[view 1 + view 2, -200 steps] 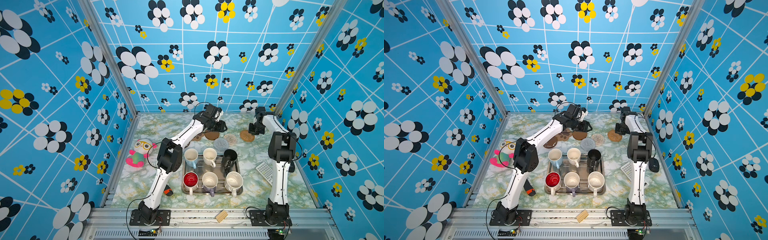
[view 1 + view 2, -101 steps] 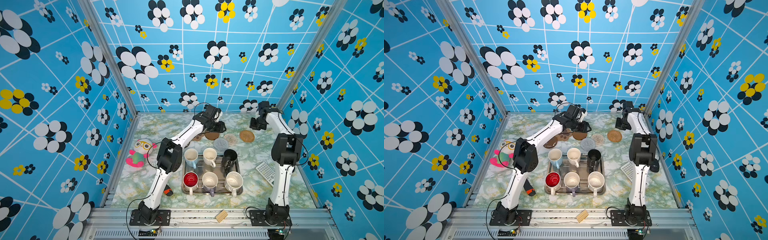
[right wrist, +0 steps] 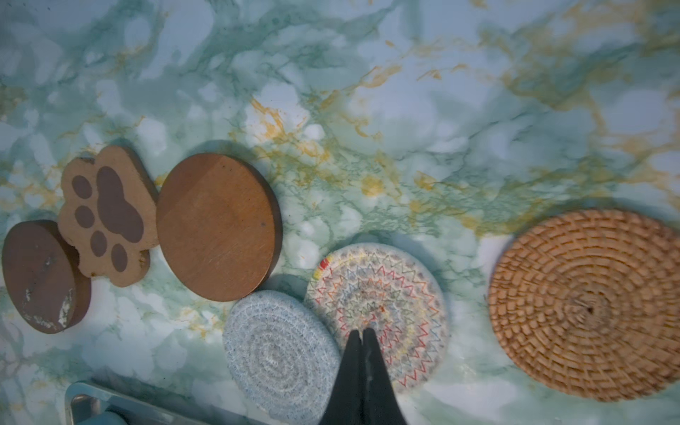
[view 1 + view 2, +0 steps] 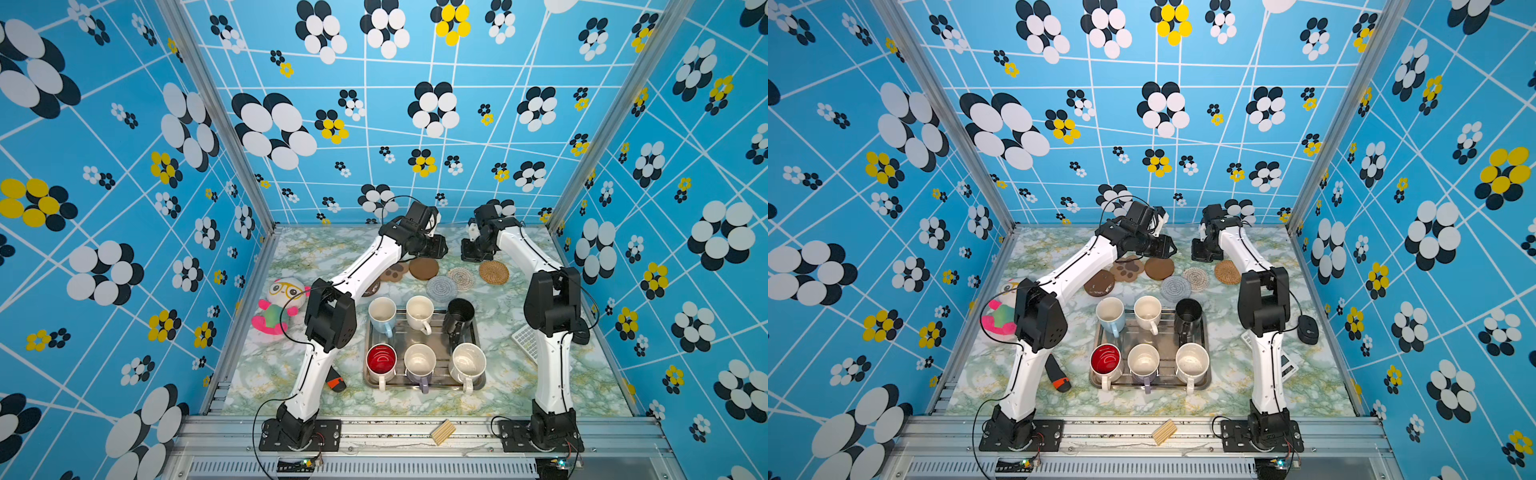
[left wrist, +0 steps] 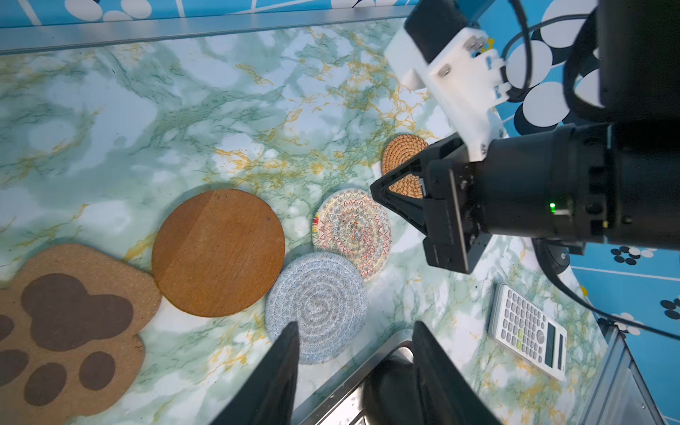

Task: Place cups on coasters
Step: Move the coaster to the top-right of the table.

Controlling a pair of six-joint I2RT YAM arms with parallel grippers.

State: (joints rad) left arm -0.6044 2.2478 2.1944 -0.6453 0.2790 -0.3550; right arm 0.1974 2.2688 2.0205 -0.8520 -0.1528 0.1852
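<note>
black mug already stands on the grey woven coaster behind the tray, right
No: the black mug stands in the steel tray; the grey woven coaster behind the tray is bare. Both top views show it.

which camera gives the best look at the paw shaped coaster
The right wrist view: the paw-shaped coaster is whole, close and unobstructed. The left wrist view shows it larger but cut off by the frame edge. In both top views it is small and partly behind the left arm.
</note>
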